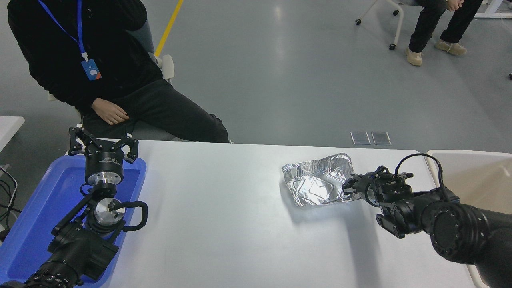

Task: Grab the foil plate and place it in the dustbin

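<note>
Head view: my right gripper (349,187) pinches the foil plate (318,180) rim; I'd lift gently toward the dustbin (472,176).

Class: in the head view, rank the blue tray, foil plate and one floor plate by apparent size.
1. Blue plastic tray, nearest the camera, part-hidden by the arm
2. Shiny crinkled foil plate
3. Small grey rectangular floor plate, farthest away

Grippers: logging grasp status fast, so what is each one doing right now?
Left gripper: open, empty, parked above the blue tray.
Right gripper: closed on the foil plate rim, holding it.
</note>
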Available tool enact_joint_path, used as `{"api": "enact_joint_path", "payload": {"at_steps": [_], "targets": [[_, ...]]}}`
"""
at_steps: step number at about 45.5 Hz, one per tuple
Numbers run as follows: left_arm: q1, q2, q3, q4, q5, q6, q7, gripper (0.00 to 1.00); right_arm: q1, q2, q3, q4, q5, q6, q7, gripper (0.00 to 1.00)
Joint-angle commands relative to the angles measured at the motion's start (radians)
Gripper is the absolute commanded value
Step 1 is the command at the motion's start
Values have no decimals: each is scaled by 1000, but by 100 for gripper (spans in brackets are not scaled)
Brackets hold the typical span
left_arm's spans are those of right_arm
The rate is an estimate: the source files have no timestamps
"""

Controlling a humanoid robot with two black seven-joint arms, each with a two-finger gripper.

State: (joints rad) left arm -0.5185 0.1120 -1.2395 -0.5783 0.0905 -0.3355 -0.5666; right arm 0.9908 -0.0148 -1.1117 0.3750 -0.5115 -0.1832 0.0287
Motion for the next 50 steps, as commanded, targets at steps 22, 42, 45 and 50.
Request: {"api": "enact_joint_path", "payload": {"at_steps": [22,42,45,50], "targets": [[0,0,0,0,0,1,1,99,437,-370,194,656,16,151,30,0],[0,0,0,0,0,0,1,99,900,-609,95,1081,11,209,27,0],[0,0,0,0,0,0,1,99,977,-631,78,1125,15,218,24,0],[0,0,0,0,0,0,1,99,1080,-657,46,1141,18,280,24,0]]}}
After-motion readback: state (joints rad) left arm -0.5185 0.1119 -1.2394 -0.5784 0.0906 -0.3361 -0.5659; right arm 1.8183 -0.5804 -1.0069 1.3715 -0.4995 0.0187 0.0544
